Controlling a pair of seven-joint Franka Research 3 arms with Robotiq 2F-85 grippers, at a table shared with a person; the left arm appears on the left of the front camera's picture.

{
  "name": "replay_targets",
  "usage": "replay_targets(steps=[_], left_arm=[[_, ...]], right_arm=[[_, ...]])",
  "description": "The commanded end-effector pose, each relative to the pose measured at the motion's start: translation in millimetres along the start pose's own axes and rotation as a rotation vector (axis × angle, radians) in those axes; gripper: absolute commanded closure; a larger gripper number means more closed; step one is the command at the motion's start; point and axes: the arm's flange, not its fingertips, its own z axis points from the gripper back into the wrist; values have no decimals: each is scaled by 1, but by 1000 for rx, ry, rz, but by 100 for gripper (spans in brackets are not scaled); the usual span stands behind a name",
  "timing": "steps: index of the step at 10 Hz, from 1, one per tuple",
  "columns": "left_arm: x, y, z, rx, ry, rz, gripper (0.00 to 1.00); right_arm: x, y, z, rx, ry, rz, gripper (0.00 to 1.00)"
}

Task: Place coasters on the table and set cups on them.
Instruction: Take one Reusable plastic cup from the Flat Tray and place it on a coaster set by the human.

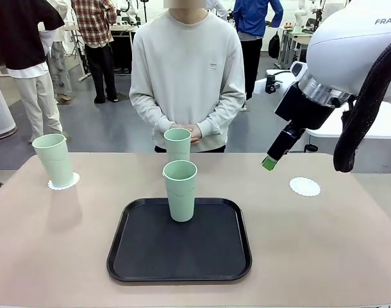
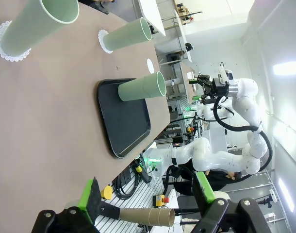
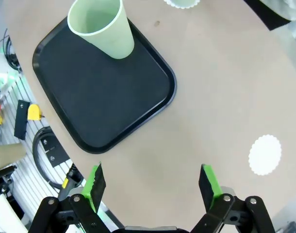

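While two cups already stand on coasters, one cup point(image 1: 181, 190) remains on the black tray point(image 1: 150, 256) at lower centre of the front view, and one coaster point(image 1: 304, 186) lies bare on the bench point(image 1: 324, 244) at right of centre. The left cup point(image 1: 54, 159) sits on its coaster point(image 1: 63, 182) at the left edge; the far cup point(image 1: 177, 144) stands at centre, just in front of the person's clasped hands point(image 1: 189, 131), its coaster barely visible at the base.

The right gripper point(image 1: 270, 162) hangs above the bench, between the tray cup and the bare coaster, touching neither. In the right wrist view its fingers point(image 3: 95, 182) are released, spread wide, with nothing between them. The left gripper point(image 2: 148, 191) is also released and empty in the left wrist view, well apart from the tray.

Judgement: the remaining step is moving the tray cup to the bare coaster. Risks:
- The cup is tall and tapered; an off-centre or glancing approach may tip it on the tray.
- Smooth plastic may slip if the fingers close too low on the taper.
- The paper coaster is light; a dragged or tilted landing may push it aside, leaving the cup half off it.
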Motion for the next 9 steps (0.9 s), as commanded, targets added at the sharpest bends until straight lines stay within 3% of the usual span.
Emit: replay_targets(steps=[1,3,4,6,8,9], left_arm=[[0,-1,1,-8,-10,-9,0],[0,-1,1,-8,-10,-9,0],[0,-1,1,-8,-10,-9,0],[0,-1,1,-8,-10,-9,0],[0,-1,1,-8,-10,-9,0],[0,-1,1,-8,-10,-9,0]], right_arm=[[0,-12,-17,240,-244,244,0],[17,-48,-61,558,-652,540,0],[20,-62,-74,668,-777,615,0],[11,-73,-100,699,-877,721,0],[3,-70,-129,756,-904,789,0],[-1,-69,-137,686,-911,775,0]])
